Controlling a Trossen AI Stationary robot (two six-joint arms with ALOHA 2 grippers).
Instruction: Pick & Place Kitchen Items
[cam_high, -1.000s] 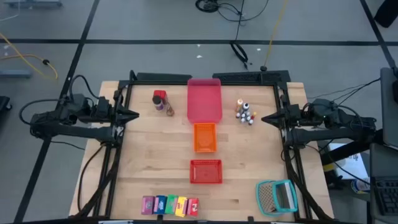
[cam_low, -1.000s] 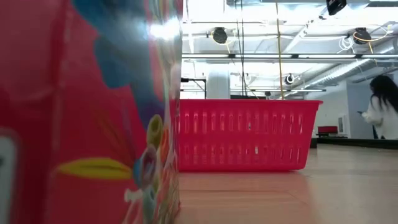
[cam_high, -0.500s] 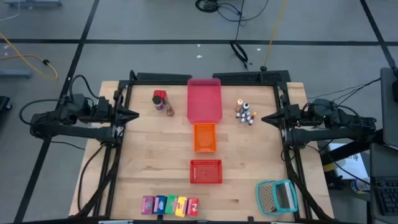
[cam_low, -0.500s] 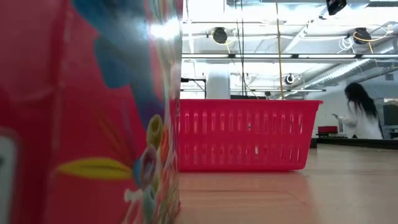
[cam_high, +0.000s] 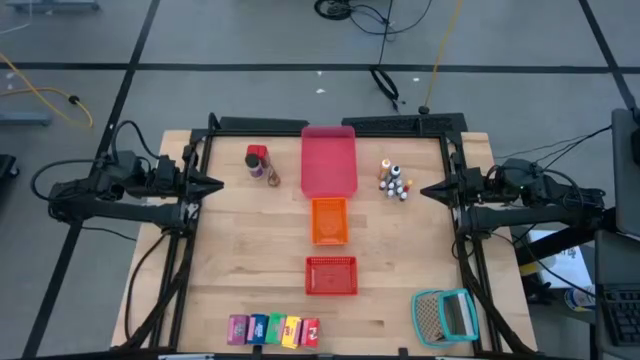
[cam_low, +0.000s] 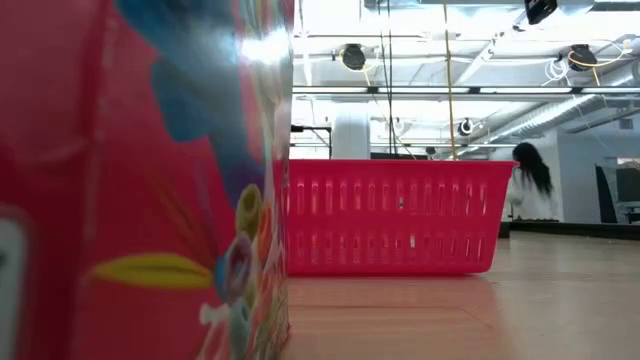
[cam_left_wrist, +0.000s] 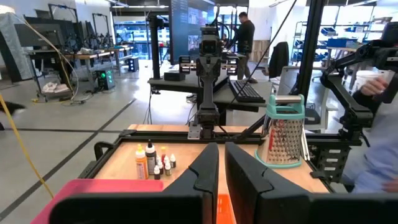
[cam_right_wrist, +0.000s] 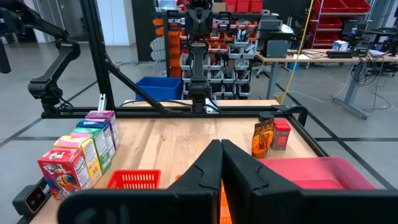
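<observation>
1. The tiny bottles (cam_high: 394, 181) cluster near the right back of the surface (cam_high: 240, 270); the red container (cam_high: 255, 156) and dark-lidded jar (cam_high: 259, 169) stand left of the pink tray (cam_high: 328, 160); the cartons (cam_high: 273, 329) line the front edge.
2. Wide bare wood lies on either side of the orange basket (cam_high: 329, 220) and red basket (cam_high: 330, 275).
3. The left claw (cam_high: 215, 185) sits at the left edge, narrow and holding nothing; the right claw (cam_high: 427, 190) at the right edge, closed and holding nothing.
4. A teal grater (cam_high: 444, 315) lies at the front right corner.
5. A person (cam_low: 530, 182) stands in the room behind.

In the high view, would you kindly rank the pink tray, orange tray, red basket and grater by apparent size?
1. Pink tray
2. Grater
3. Red basket
4. Orange tray, only slightly smaller.
</observation>
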